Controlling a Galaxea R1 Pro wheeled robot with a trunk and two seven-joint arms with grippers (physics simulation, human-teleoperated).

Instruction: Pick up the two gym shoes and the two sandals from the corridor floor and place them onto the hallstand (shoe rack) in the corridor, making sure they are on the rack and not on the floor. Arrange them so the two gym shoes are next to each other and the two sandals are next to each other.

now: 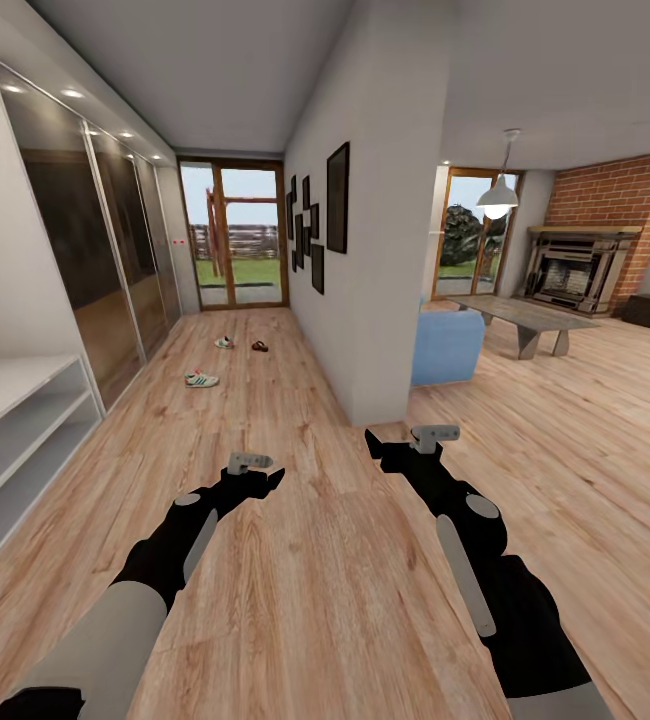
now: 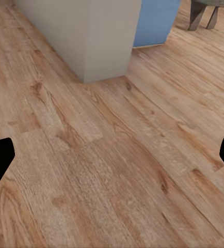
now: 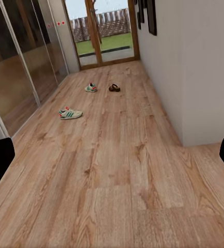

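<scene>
Both pincers, left pincer and right pincer, spread wide, empty, well above corridor floor. Nearer gym shoe, farther gym shoe, one sandal lie well beyond hallstand, toward glass door. Risk: long drive, base clipping hallstand or wall corner; second sandal not spotted.

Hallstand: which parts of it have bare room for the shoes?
The hallstand at the head view's left edge shows a bare pale top and two open shelf slots below with nothing in them, bordered by the mirrored wardrobe doors. The near gym shoe, far gym shoe and a sandal lie on the corridor floor toward the glass door.
</scene>
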